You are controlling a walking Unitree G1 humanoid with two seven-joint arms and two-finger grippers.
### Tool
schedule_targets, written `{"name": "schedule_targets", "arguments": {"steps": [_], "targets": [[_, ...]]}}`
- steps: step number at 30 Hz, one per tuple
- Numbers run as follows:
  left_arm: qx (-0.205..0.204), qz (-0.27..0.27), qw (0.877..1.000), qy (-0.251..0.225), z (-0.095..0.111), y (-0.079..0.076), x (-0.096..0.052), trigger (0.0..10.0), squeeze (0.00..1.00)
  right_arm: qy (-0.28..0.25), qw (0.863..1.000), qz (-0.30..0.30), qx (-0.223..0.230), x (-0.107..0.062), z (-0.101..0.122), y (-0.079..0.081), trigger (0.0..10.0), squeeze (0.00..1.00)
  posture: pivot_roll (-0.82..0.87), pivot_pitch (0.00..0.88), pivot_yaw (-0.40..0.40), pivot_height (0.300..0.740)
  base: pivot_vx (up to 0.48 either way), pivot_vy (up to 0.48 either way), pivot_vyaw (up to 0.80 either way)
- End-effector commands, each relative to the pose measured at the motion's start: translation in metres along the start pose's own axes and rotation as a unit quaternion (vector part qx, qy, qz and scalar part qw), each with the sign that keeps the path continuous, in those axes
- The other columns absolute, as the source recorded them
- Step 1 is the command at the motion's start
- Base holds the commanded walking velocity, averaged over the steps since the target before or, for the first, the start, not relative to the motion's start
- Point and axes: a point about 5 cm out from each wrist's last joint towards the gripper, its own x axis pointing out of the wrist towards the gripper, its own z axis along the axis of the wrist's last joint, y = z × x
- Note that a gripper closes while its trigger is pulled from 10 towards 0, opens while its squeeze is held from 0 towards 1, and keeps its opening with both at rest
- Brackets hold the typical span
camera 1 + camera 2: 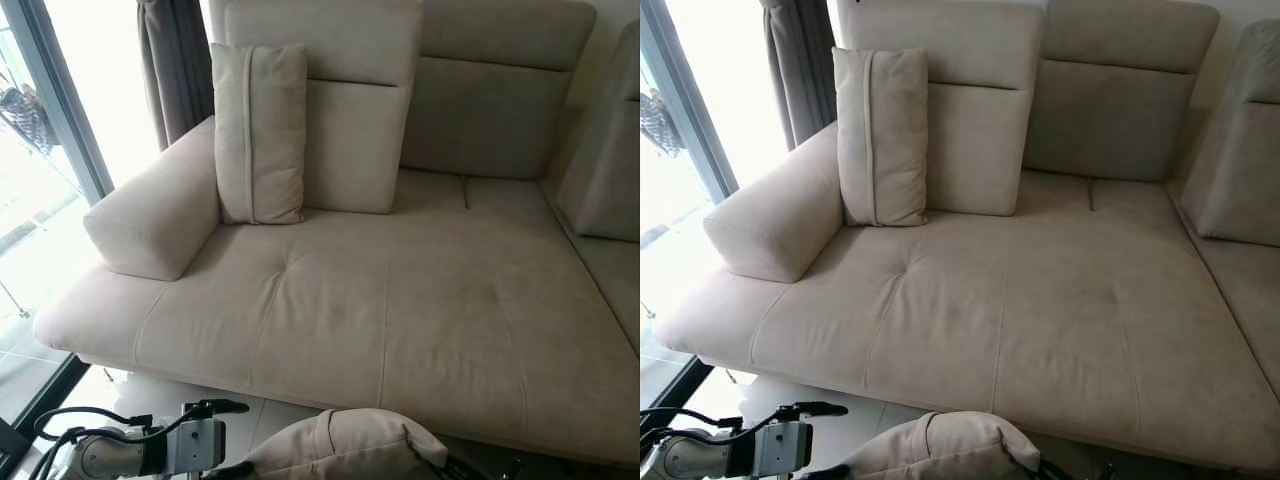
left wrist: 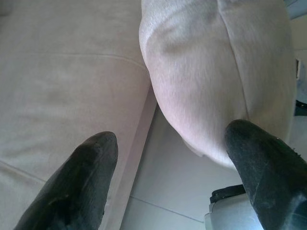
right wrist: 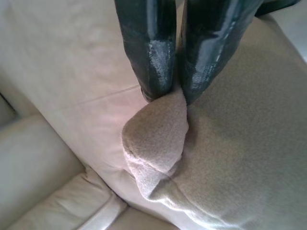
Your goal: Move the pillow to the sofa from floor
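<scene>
Pillow [image 3: 225, 158] off floor, corner pinched between closed right gripper [image 3: 178, 96] fingers. Left gripper [image 2: 168, 158] fingers apart, one fingertip touching pillow. Sofa [image 1: 400, 310] seat beyond fingers; placement left.

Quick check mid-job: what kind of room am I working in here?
Most likely a home living room: a large beige corner sofa with a cushion propped against its backrest, a curtain beside a floor-length window, and a tiled floor.

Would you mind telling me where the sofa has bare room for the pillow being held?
The wide seat is bare from the front edge back to the backrests. The left rear corner is crowded: an upright pillow leans beside the armrest. The right end effector pinches the held pillow.
</scene>
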Motion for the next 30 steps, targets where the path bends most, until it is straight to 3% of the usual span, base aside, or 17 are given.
{"name": "schedule_targets", "arguments": {"steps": [1,7,13,21,30], "targets": [[0.001,-0.014,1.0,0.005,-0.002,-0.003,-0.001,10.0,0.0,0.023,0.999,-0.043,0.001,-0.009,-0.008,-0.013,0.0,0.0,0.09,0.076,0.005,0.566,0.0,0.0,0.0],[-0.002,-0.014,1.0,0.003,-0.002,-0.001,-0.002,10.0,0.0,0.016,0.999,-0.052,-0.003,-0.006,-0.004,-0.014,0.0,0.0,0.09,0.073,0.012,0.566,0.0,0.0,0.0],[-0.003,-0.011,1.0,-0.013,0.002,0.005,-0.002,10.0,0.0,0.061,0.996,-0.065,-0.013,-0.003,-0.015,-0.018,0.0,0.0,0.09,0.071,0.01,0.566,0.0,0.0,0.0],[0.005,-0.053,0.999,-0.012,-0.001,-0.007,-0.008,10.0,0.0,0.044,0.996,-0.082,-0.015,0.002,-0.009,-0.024,0.0,0.0,0.08,0.069,0.011,0.566,0.0,0.0,0.0],[-0.004,-0.053,0.998,-0.029,0.005,-0.016,0.014,10.0,0.0,0.002,1.0,-0.025,0.007,0.023,0.01,-0.007,0.0,0.0,0.08,0.066,0.006,0.566,0.0,0.0,0.0]]}}
